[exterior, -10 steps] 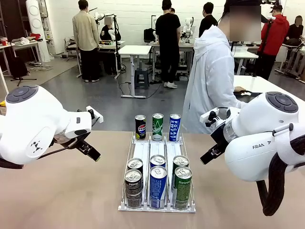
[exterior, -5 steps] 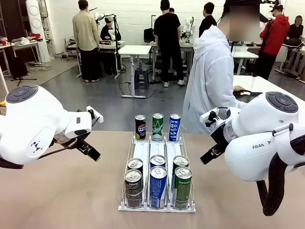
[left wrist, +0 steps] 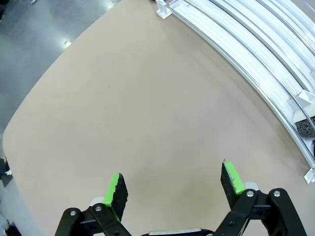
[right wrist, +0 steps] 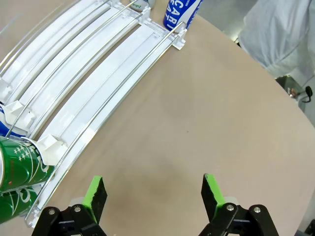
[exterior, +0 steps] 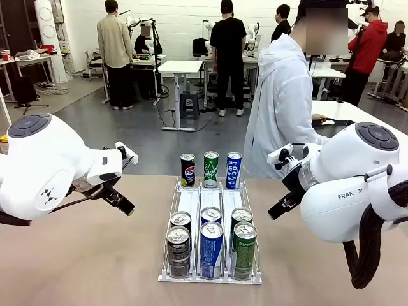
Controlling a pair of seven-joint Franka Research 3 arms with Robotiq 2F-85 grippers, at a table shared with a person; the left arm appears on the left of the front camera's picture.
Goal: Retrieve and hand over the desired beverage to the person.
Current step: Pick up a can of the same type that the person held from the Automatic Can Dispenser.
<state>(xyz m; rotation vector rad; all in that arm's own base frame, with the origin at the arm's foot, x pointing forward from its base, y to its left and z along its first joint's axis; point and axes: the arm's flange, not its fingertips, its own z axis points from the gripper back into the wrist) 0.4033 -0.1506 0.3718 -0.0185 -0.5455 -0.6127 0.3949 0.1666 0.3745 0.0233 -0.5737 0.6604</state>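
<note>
**Q:** What is stocked on the dispenser rack [exterior: 210, 203]?
**A:** It is white, has three lanes, and stands on the tan table [exterior: 83, 261].
- Far end, upright side by side: black Pepsi can [exterior: 187, 170]; green can [exterior: 211, 169], white script too small to read; blue can [exterior: 234, 169] marked POCARI SWEAT.
- Near end, two deep per lane: black cans [exterior: 178, 250] lettered PEPSI, blue cans [exterior: 211, 250], green cans [exterior: 243, 250].

**Q:** Grippers?
**A:** Left gripper [left wrist: 173, 183]: jaws wide apart, nothing between them, over bare table beside the rack. Right gripper [right wrist: 153, 192]: likewise wide and empty, just beside the rack's outer rail, where the letters CARI show on the blue can. Right arm [exterior: 349, 194]: casing printed FRAN-A.

**Q:** Recipient?
**A:** Person [exterior: 284, 102], white hooded jacket, at the far side to the right of the rack, turned side-on. One hand [exterior: 319, 118] rests on the adjoining white table [exterior: 366, 118].
</note>
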